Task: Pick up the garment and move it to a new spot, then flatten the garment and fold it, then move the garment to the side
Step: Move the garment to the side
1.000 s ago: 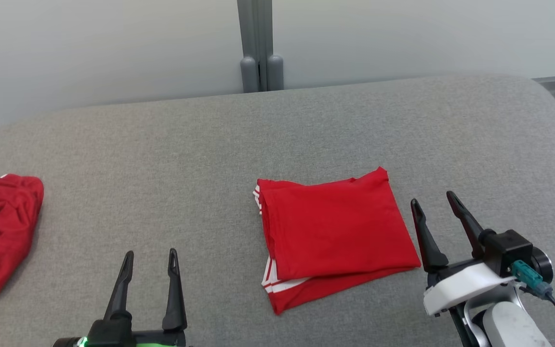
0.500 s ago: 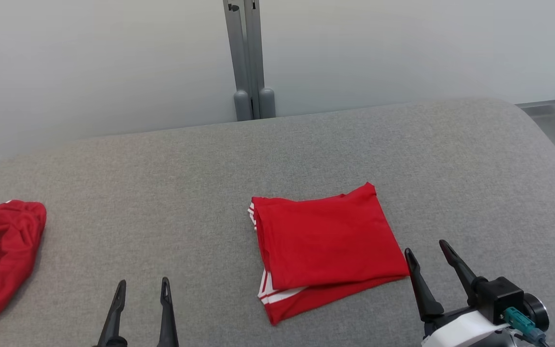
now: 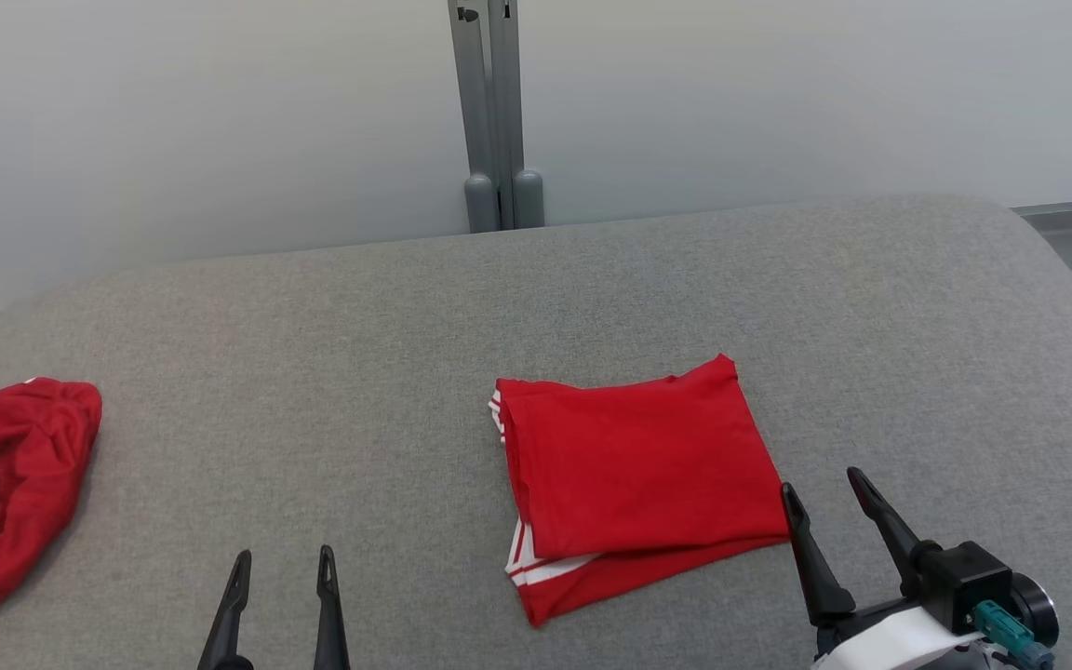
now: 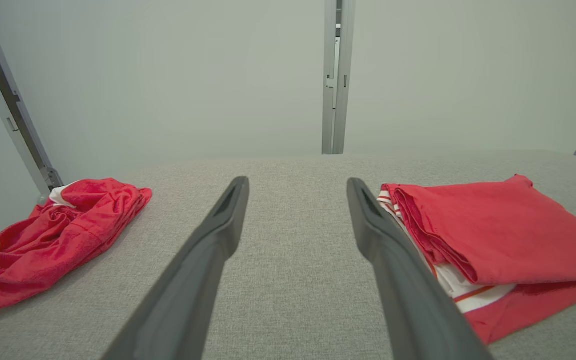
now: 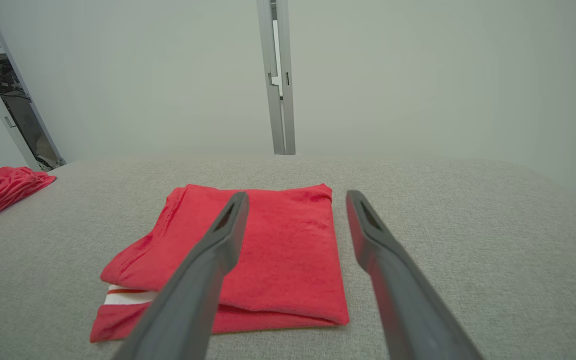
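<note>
**Both arms back off the folded garment**

In the last second both arms have drawn back toward the robot. The head has tipped as well, so the whole scene sits a little differently. The garment (image 3: 638, 465) has not shifted on the grey padded surface (image 3: 313, 307).

Nearest the robot, the left gripper (image 3: 282, 558) has its fingers spread wide with nothing between them. It is well off to the left of the garment, about level with the garment's near end. The right gripper (image 3: 820, 482) is just as wide and just as empty. Its tips stand just beside the garment's near right corner, and I cannot tell from here whether one of them brushes the cloth.

The garment lies flat in a rough square, red, with white-striped edges peeping out along its left side and at its near left corner. To my eye the fold is finished and the cloth has been let go. That would leave only the last step, moving it to the side. The right gripper looks better placed for that, being hard by the corner, though it would need to get under every layer or the fold may slide apart.

Farther left of the garment, well apart from it, a crumpled red cloth (image 3: 6, 484) is heaped at the edge of the surface. Beyond the garment there is bare padding, then a grey post (image 3: 494, 112) against a pale wall (image 3: 824, 93).
</note>
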`<state>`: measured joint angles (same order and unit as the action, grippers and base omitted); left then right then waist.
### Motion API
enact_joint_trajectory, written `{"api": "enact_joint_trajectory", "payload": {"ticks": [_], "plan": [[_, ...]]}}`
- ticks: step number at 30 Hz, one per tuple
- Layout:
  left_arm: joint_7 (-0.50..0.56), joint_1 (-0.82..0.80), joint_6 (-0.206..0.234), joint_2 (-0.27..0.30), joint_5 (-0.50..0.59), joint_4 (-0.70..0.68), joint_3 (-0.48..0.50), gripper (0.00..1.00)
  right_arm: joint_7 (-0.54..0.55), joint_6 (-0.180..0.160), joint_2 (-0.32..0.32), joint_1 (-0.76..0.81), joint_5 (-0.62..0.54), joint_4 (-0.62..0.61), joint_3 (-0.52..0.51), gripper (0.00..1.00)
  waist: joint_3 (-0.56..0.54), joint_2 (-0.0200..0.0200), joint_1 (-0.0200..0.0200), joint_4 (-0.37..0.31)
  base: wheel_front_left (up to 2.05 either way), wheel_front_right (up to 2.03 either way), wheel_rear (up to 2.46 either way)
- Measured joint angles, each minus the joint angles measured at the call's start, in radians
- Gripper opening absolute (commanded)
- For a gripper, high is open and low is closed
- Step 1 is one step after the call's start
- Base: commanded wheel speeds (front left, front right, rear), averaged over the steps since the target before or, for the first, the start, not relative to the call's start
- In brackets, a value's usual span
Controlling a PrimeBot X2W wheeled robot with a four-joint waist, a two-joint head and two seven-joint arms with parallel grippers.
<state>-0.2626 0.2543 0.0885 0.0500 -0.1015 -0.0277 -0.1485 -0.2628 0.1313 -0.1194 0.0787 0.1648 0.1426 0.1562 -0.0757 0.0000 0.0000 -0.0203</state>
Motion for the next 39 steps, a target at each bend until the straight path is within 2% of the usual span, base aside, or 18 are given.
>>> {"api": "enact_joint_trajectory", "payload": {"ticks": [23,28,30,35,39], "plan": [[0.0,-0.001,0.001,0.0,0.002,0.007,-0.011,1.0,0.0,0.0,-0.006,0.0,0.008,-0.006,0.003,1.0,0.004,0.0,0.0,0.006,0.0,0.0,0.0],[0.0,-0.006,0.001,0.0,0.004,0.0,-0.021,1.0,0.0,0.0,-0.015,-0.01,0.061,0.02,0.024,1.0,0.02,0.0,0.0,0.012,0.0,0.0,0.0],[0.0,-0.014,0.001,0.0,0.007,-0.005,-0.031,1.0,0.0,0.0,-0.035,-0.043,0.092,0.042,0.045,1.0,0.03,0.0,0.0,0.014,0.0,0.0,0.0],[0.0,-0.042,-0.004,0.0,0.024,-0.016,-0.058,1.0,0.0,0.0,-0.137,-0.163,0.23,0.137,0.149,1.0,0.063,0.0,0.0,0.021,0.0,0.0,0.0],[0.0,-0.07,-0.009,0.0,0.032,-0.025,-0.081,1.0,0.0,0.0,-0.235,-0.273,0.41,0.228,0.244,1.0,0.092,0.0,0.0,0.032,0.0,0.0,0.0]]}}
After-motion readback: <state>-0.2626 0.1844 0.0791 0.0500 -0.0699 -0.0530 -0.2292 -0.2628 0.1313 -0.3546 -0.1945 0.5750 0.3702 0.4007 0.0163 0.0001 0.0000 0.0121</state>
